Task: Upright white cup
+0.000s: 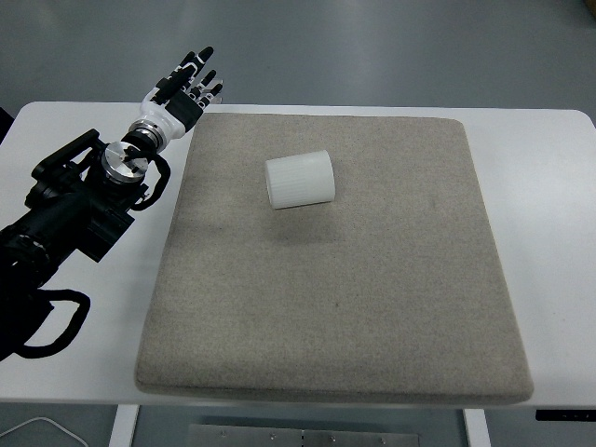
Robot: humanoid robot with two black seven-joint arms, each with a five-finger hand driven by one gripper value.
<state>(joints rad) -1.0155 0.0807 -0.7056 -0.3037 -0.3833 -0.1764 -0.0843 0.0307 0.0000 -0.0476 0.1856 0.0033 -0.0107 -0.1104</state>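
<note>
A white ribbed cup [300,180] lies on its side on the beige mat [335,307], toward the mat's far middle. My left hand [189,87] is raised at the mat's far left corner, well to the left of the cup, its fingers stretched out and holding nothing. The black left arm [74,200] runs in from the left edge over the white table [549,233]. No right arm shows in the picture.
The mat covers most of the table, leaving bare white strips at the left and right. A black cable loop [51,321] hangs by the arm at the left edge. Grey floor lies beyond the table's far edge.
</note>
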